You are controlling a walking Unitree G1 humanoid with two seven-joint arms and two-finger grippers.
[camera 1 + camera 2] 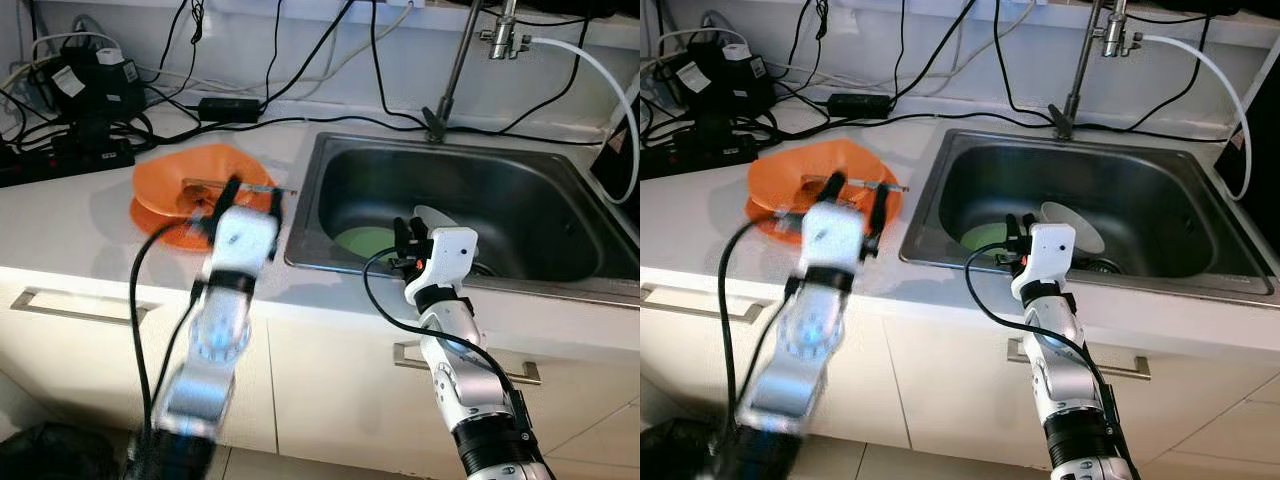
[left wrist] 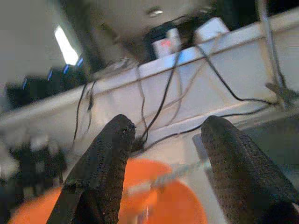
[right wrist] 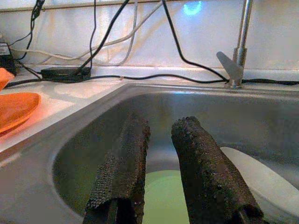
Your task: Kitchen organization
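Two surfaces are in view: a white countertop over pale cabinet fronts with metal bar handles, and a stainless steel sink basin set into it at the right. A white wall behind is draped with black cables; a black power strip and adapters are seen at the far left, and a chrome tap stands at the sink's back edge.

An orange plastic bowl stands on an orange plate on the counter just left of the sink. A thin metal utensil, blurred, is laid across it, its long axis running left to right toward the sink edge.

In the basin a pale green round plate lies flat on the bottom, with a white plate tilted against it on its right side.

The left gripper is held above the orange stack, motion-blurred, fingers spread wide, nothing between them. The right gripper is poised over the sink's near rim, above the green plate, fingers at a narrow gap and empty.
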